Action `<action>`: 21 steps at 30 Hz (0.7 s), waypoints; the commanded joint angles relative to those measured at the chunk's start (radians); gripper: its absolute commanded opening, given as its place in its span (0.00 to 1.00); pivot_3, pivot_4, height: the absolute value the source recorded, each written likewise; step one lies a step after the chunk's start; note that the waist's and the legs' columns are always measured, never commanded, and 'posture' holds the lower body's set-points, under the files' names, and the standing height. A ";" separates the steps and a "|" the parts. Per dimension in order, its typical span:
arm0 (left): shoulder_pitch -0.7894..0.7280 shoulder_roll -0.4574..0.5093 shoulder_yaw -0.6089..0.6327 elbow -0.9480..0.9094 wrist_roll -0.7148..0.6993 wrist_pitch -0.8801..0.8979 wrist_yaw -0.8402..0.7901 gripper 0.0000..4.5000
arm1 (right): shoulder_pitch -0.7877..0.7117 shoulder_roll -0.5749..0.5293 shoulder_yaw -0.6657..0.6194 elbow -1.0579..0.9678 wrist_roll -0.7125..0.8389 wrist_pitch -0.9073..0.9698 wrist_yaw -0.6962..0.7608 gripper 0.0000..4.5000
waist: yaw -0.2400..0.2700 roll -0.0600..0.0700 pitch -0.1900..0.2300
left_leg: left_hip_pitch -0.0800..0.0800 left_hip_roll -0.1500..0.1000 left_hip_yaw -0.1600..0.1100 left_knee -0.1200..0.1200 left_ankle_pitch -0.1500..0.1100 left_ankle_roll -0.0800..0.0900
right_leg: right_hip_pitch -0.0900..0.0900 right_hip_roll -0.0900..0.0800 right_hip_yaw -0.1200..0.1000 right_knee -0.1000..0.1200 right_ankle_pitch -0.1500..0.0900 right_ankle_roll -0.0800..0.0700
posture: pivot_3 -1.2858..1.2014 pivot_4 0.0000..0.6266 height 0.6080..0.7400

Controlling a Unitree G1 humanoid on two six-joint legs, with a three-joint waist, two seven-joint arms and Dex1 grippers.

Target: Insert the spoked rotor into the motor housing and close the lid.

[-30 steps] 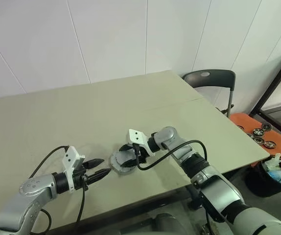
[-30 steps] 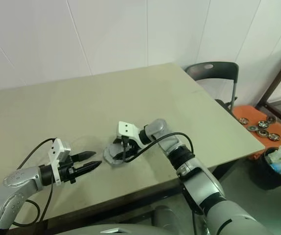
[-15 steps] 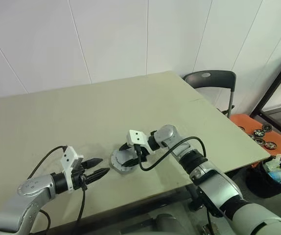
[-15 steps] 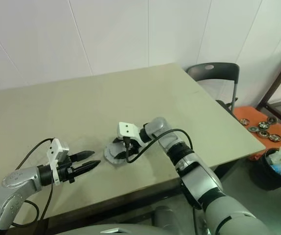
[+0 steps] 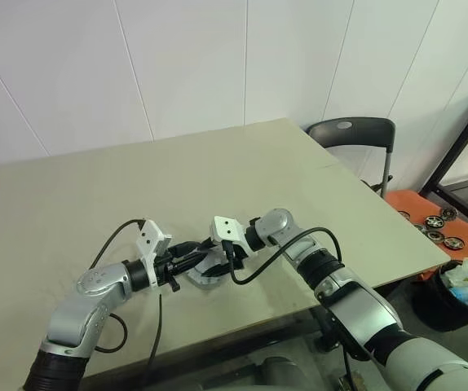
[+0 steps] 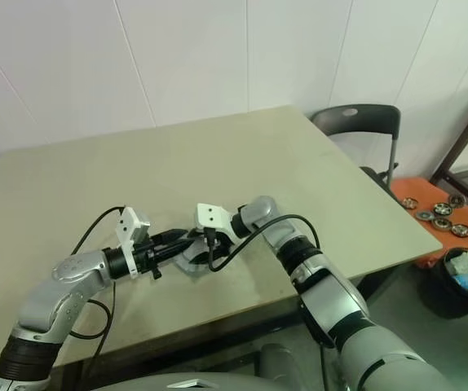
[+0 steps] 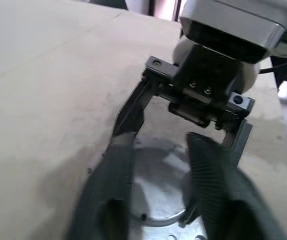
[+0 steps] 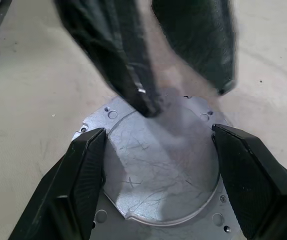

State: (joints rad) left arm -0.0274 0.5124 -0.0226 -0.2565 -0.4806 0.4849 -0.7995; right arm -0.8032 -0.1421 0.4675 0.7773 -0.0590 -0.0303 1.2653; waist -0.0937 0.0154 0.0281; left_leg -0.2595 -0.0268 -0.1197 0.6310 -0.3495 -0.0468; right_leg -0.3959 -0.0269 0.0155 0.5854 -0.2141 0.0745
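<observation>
The motor housing [image 8: 158,170] lies on the table as a round silvery piece with a flat, scratched face up and a flange with small holes; no windings show. My right gripper [image 8: 158,135] straddles it, one finger against each side of the round rim. My left gripper [image 7: 161,142] hovers just over the housing's face, fingers a small gap apart with nothing between them. From the head, the left gripper [image 5: 197,259] meets the right gripper [image 5: 209,262] over the housing [image 5: 205,277] near the table's front. The spoked rotor and the lid are out of view.
The beige table [image 5: 218,179] stretches away behind the grippers. A dark chair [image 5: 350,130] stands at its far right corner. On the floor to the right are an orange tray [image 5: 417,208] with small dark round parts and a bin [image 5: 462,285].
My left gripper has swung right from open table to the housing, and its fingers have narrowed. The right gripper and housing have stayed put.
</observation>
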 commanded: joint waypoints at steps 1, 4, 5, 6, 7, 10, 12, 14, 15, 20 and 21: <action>-0.027 0.019 -0.001 -0.001 -0.017 0.029 -0.026 0.26 | 0.045 -0.040 0.064 0.085 -0.111 0.042 -0.047 0.67 | 0.000 0.000 0.000 | 0.000 0.000 0.000 0.000 0.000 0.000 | 0.000 0.000 0.000 0.000 0.000 0.000 | 0.52 0.00 1.00; -0.037 0.018 -0.001 0.016 -0.014 0.037 -0.039 0.26 | 0.044 -0.039 0.063 0.088 -0.111 0.044 -0.052 0.67 | 0.000 0.001 0.001 | 0.000 0.000 -0.001 0.000 0.000 0.000 | 0.000 0.000 0.000 0.000 0.000 0.000 | 0.52 0.00 1.00; -0.040 0.015 0.001 0.020 -0.019 0.040 -0.043 0.26 | 0.045 -0.039 0.063 0.088 -0.111 0.044 -0.052 0.67 | 0.000 0.001 0.001 | 0.000 0.000 -0.001 0.000 0.000 0.000 | 0.000 0.000 0.000 0.000 0.000 0.000 | 0.52 0.00 1.00; -0.041 0.013 0.003 0.022 -0.023 0.043 -0.047 0.26 | 0.045 -0.039 0.063 0.087 -0.111 0.044 -0.052 0.67 | -0.001 0.000 0.001 | 0.000 0.000 -0.002 0.000 0.000 0.000 | 0.000 -0.001 0.000 0.000 0.000 0.000 | 0.52 0.00 1.00; -0.047 0.009 0.007 0.029 -0.033 0.049 -0.051 0.22 | 0.045 -0.038 0.063 0.088 -0.111 0.046 -0.053 0.67 | -0.001 0.000 0.001 | 0.000 0.000 -0.002 0.000 0.000 -0.001 | 0.000 -0.001 0.000 -0.001 0.000 0.000 | 0.52 0.00 1.00; -0.072 -0.004 -0.005 0.067 -0.019 0.058 -0.048 0.07 | 0.043 -0.035 0.061 0.091 -0.111 0.051 -0.059 0.67 | -0.001 0.000 0.001 | 0.000 -0.001 -0.002 0.000 -0.001 -0.001 | 0.000 -0.001 0.000 -0.002 0.000 0.000 | 0.52 0.00 1.00; -0.081 -0.010 -0.021 0.079 -0.004 0.050 -0.054 0.00 | 0.042 -0.033 0.061 0.093 -0.111 0.051 -0.062 0.67 | -0.001 0.000 0.001 | 0.000 -0.001 -0.003 0.000 -0.001 -0.001 | 0.000 -0.001 0.000 -0.002 0.000 0.000 | 0.52 0.00 1.00; -0.090 -0.021 -0.032 0.084 0.004 0.045 -0.051 0.00 | 0.043 -0.033 0.060 0.093 -0.111 0.052 -0.065 0.67 | -0.001 0.000 0.001 | 0.000 -0.001 -0.004 0.000 0.000 -0.001 | 0.000 -0.001 0.000 -0.002 0.000 0.000 | 0.52 0.00 1.00; -0.095 -0.026 -0.037 0.088 0.008 0.043 -0.047 0.00 | 0.044 -0.033 0.060 0.092 -0.111 0.053 -0.066 0.67 | -0.001 0.000 0.001 | 0.000 -0.001 -0.004 0.000 0.000 -0.001 | 0.000 -0.001 0.000 -0.002 0.000 0.000 | 0.52 0.00 1.00; -0.106 -0.049 -0.086 0.097 0.034 0.044 -0.051 0.00 | 0.051 -0.040 0.058 0.083 -0.109 0.059 -0.065 0.67 | -0.001 0.000 0.001 | 0.000 -0.001 -0.006 0.000 0.000 -0.001 | 0.000 0.000 0.000 -0.002 0.000 0.000 | 0.52 0.00 1.00; -0.104 -0.046 -0.096 0.098 0.041 0.044 -0.054 0.00 | 0.053 -0.040 0.059 0.080 -0.109 0.060 -0.064 0.67 | -0.001 0.000 0.001 | 0.000 -0.001 -0.006 0.000 -0.001 -0.001 | 0.000 0.000 0.000 -0.002 0.000 0.000 | 0.52 0.00 1.00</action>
State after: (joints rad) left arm -0.1164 0.4636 -0.1084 -0.1499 -0.4499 0.5397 -0.8457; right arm -0.8010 -0.1408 0.4657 0.7758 -0.0579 -0.0186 1.2566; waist -0.0948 0.0158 0.0292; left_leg -0.2597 -0.0283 -0.1256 0.6309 -0.3504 -0.0483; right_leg -0.3958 -0.0274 0.0153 0.5832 -0.2142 0.0744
